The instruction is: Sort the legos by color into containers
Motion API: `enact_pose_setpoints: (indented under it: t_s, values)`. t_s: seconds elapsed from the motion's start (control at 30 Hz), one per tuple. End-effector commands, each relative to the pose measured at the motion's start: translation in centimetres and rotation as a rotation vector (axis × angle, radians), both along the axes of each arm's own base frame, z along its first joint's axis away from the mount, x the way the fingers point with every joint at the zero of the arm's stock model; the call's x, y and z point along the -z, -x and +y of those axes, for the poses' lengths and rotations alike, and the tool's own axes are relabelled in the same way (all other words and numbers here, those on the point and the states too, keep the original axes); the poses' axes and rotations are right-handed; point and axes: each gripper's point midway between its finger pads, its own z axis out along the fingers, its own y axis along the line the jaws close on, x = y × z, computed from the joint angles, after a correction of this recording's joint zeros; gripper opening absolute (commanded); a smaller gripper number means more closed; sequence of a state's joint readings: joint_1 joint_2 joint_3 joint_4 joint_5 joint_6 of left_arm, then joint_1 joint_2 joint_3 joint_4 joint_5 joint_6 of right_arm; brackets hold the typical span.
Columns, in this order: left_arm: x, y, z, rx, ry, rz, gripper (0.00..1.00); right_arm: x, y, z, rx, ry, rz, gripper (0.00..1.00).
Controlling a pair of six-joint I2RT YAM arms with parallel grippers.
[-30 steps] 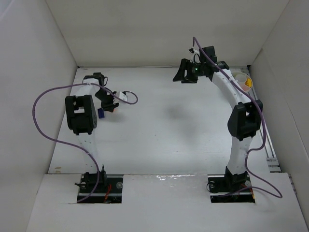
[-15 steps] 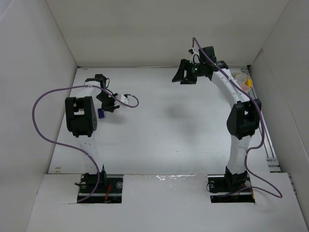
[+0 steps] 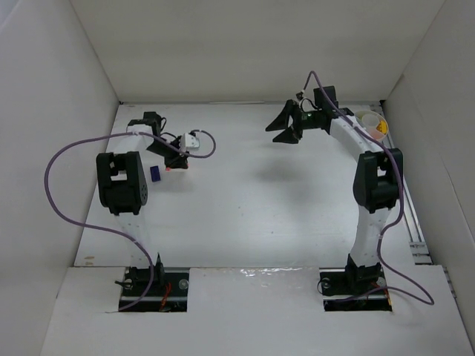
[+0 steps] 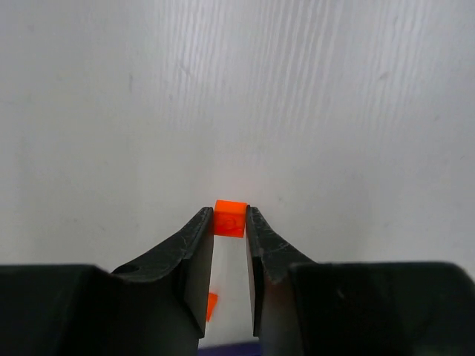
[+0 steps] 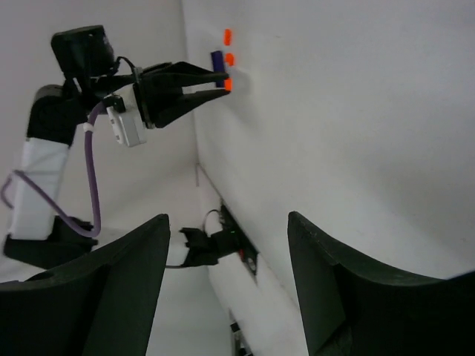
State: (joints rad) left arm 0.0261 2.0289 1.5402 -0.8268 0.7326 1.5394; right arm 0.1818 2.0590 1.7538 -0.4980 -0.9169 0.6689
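Observation:
My left gripper [image 4: 230, 215] is shut on a small orange lego [image 4: 230, 219], pinched between the fingertips close to the white table. In the top view the left gripper [image 3: 174, 162] is at the left of the table, just right of a dark blue lego [image 3: 156, 173]. A second orange lego [image 4: 211, 305] lies under the jaws. The right wrist view shows the held orange lego [image 5: 227, 85], the blue lego [image 5: 217, 59] and two more orange ones [image 5: 226, 35]. The white cup [image 3: 373, 122] stands at the back right. My right gripper [image 3: 282, 126] hangs open and empty above the back middle.
White walls [image 3: 44, 148] close in the table on the left, back and right. A purple cable [image 3: 59, 159] loops out from the left arm. The right arm's elbow [image 3: 377, 182] stands near the right wall, in front of the cup.
The left jaws have closed on the orange lego and the wrist has turned toward the right. The right gripper has rotated and shifted slightly toward the front.

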Motion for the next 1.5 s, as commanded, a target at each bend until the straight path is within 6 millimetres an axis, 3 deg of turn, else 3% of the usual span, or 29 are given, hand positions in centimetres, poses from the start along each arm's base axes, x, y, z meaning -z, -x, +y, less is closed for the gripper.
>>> enact_pose_setpoints:
  t_s: [0.0,0.13,0.17,0.2,0.27,0.57,0.73,0.77,0.8,1.0,1.3,1.47]
  values:
    - [-10.9,1.6,-5.1,-0.022,0.365,-0.015,0.08,-8.0,1.6,0.7,-0.068,-0.236,-0.059,0.70]
    - [-16.2,4.0,-7.9,-0.014,0.680,0.084,0.08,-9.3,2.9,1.6,-0.141,-0.299,-0.048,0.70]
    - [-17.1,5.8,-8.4,-0.024,0.736,0.157,0.08,-9.8,3.6,2.1,-0.164,-0.305,-0.053,0.70]
    - [-18.7,5.9,-9.0,0.016,0.828,0.113,0.08,-10.1,3.5,2.1,-0.163,-0.308,-0.053,0.70]
    - [-20.1,7.1,-9.3,0.015,0.897,0.135,0.08,-10.5,4.6,3.6,-0.202,-0.321,-0.030,0.70]
    - [-24.5,9.6,-10.2,0.087,0.971,0.061,0.08,-12.1,8.8,9.1,-0.327,-0.374,0.035,0.70]
    - [-27.4,8.8,-10.2,0.102,0.968,0.053,0.08,-11.9,10.6,12.0,-0.401,-0.384,0.062,0.70]
    - [-28.9,8.6,-10.5,0.115,0.966,0.061,0.08,-12.6,11.2,12.7,-0.425,-0.389,0.045,0.70]
    - [-29.4,8.3,-10.5,0.113,0.966,0.071,0.08,-12.1,11.0,12.8,-0.423,-0.386,0.056,0.70]
    - [-30.9,6.3,-10.8,0.059,0.880,0.141,0.00,-13.3,11.8,13.6,-0.442,-0.392,0.027,0.69]
    - [-33.1,10.0,-15.2,0.134,0.855,0.246,0.00,-16.1,10.7,14.1,-0.438,-0.416,-0.063,0.69]
    - [-33.2,10.9,-15.9,0.167,0.860,0.269,0.00,-16.4,9.8,14.0,-0.426,-0.430,-0.067,0.69]
